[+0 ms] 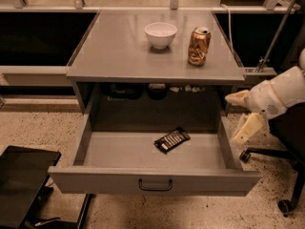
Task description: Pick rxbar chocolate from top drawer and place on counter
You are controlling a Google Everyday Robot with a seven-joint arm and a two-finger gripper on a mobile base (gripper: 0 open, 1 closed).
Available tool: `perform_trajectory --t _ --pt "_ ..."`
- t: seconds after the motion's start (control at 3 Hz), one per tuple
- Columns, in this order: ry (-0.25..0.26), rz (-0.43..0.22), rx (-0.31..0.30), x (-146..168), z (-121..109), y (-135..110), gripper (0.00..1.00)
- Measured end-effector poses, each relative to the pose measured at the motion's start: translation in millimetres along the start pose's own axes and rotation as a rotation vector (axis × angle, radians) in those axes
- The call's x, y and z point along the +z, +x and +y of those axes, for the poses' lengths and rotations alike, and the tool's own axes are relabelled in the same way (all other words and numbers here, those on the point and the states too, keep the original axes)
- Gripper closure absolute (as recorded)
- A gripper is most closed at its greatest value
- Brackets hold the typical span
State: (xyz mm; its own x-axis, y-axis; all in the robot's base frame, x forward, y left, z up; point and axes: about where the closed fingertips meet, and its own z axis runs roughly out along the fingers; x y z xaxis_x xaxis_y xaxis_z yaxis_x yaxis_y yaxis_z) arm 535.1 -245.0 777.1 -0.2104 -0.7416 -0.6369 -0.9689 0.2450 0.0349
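The rxbar chocolate (172,140), a flat black wrapper bar with pale lettering, lies tilted on the floor of the open top drawer (119,151), right of its middle. The drawer is pulled fully out, its dark handle (155,185) at the front. The grey counter (119,46) sits above it. My gripper (240,113), with pale fingers spread apart and empty, hangs at the right, just outside the drawer's right wall and level with the counter's underside.
A white bowl (160,34) and a copper-gold can (198,46) stand on the counter, the bowl near the middle and the can to its right. A black flat panel (21,182) lies at the lower left. An office chair base (281,175) stands at the right under my arm.
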Motion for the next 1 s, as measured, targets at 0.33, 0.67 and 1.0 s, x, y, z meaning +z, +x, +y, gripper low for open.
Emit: perform_trajectory --t 0.33,0.67,1.0 --pt "-0.069 0.052 -0.007 46.2 -8.1 8.2 0.0" --pt "-0.069 0.052 -0.007 46.3 -8.2 8.2 0.0" --pt "-0.095 -0.055 0.021 59.1 -16.7 13.1 0.0"
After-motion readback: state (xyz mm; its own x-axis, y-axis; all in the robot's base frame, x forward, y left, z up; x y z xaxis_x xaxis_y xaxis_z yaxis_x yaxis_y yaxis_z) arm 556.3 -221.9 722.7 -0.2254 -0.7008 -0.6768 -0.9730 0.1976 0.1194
